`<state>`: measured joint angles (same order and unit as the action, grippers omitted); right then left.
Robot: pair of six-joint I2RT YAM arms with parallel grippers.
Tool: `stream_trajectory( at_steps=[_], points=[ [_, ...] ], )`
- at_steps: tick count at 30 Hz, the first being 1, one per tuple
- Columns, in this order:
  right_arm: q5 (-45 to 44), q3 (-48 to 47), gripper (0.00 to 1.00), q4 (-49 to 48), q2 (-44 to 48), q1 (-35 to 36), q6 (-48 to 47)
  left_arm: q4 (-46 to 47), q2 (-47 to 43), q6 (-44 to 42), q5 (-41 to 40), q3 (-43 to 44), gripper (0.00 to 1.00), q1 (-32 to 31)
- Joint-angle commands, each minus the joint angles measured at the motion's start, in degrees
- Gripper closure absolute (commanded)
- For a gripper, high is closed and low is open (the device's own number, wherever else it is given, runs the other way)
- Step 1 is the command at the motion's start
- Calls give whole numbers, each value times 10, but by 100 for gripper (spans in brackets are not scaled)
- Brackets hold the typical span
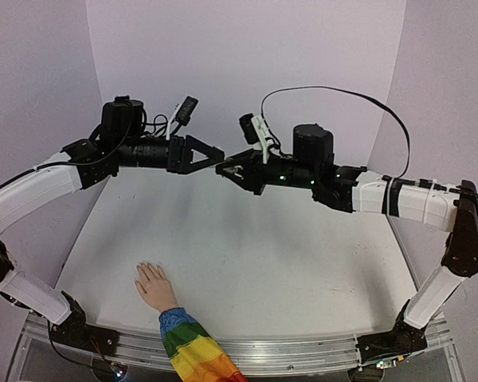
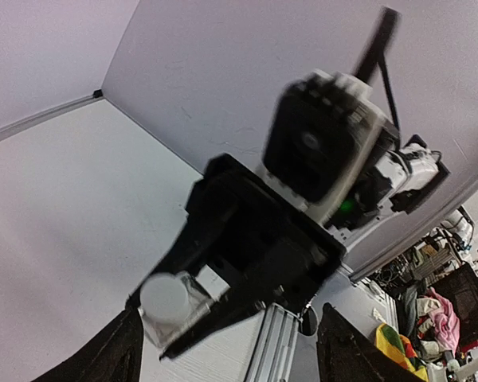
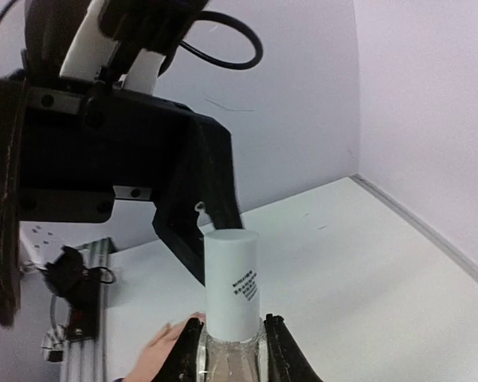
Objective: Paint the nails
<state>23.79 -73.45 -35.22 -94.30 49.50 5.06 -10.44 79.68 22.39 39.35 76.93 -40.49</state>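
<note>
The nails (image 1: 149, 266) are tiny pale tips on the fingers of a small skin-coloured mannequin hand (image 1: 154, 286). It lies flat on the white tabletop (image 1: 287, 263) near the front edge, left of centre, with the fingers pointing toward the back wall. A rainbow-striped sleeve (image 1: 193, 350) covers the wrist and runs off over the front rail. Nothing touches the nails; both arms are held high above the far half of the tabletop, well apart from the mannequin hand.

Up there the 2 arms meet tip to tip. The right hand (image 3: 233, 354) is clenched on a small bottle (image 3: 232, 350), with its 2 fingers (image 3: 193, 350) pressed against the clear lower body on either side. The bottle stands upright in that grip. Its tall white cap (image 3: 231, 274), with a small block of dark print on the side, is seated on top. I cannot tell what the clear body holds.

The left hand (image 2: 223, 358) faces the bottle with its jaws released and spread wide. In the left wrist view its fingers (image 2: 103, 354) sit at the bottom corners, and the round white cap top (image 2: 166, 298) shows between them, nearer the left-side finger. In the top view the left hand (image 1: 217, 155) is just beside the right hand (image 1: 227, 169).
</note>
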Motion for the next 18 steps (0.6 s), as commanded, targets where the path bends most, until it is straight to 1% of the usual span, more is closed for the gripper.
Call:
stream_trajectory(
  at_steps=[1, 3, 5, 7, 9, 10, 11, 13, 14, 16, 18],
  points=[
    [231, -26, 100, -57, 25, -24, 119, 22, -47, -35, 68, 12, 27, -1],
    [258, -34, 100, -74, 15, -25, 151, 22, -43, -35, 92, 15, 32, -1],
    [282, -40, 100, -97, 4, -26, 183, 23, -40, -32, 118, 20, 39, -2],
    [290, -38, 100, -121, -2, -25, 208, 23, -38, -29, 129, 27, 45, -1],
    [285, -27, 100, -147, 1, -25, 225, 23, -38, -28, 136, 33, 48, -1],
    [282, -21, 100, -162, 3, -26, 231, 23, -39, -25, 137, 35, 48, -1],
    [281, -15, 100, -175, 5, -25, 234, 23, -43, -24, 139, 35, 45, 0],
    [278, -8, 100, -187, 6, -26, 235, 22, -51, -28, 133, 28, 34, -1],
    [277, -6, 100, -190, 7, -25, 235, 14, -52, -31, 130, 31, 31, 0],
    [276, -2, 100, -196, 8, -25, 235, -38, -46, -57, 99, 56, 29, -6],
    [277, -1, 100, -202, 11, -24, 238, -48, -46, -58, 70, 57, 28, -7]
  ],
)
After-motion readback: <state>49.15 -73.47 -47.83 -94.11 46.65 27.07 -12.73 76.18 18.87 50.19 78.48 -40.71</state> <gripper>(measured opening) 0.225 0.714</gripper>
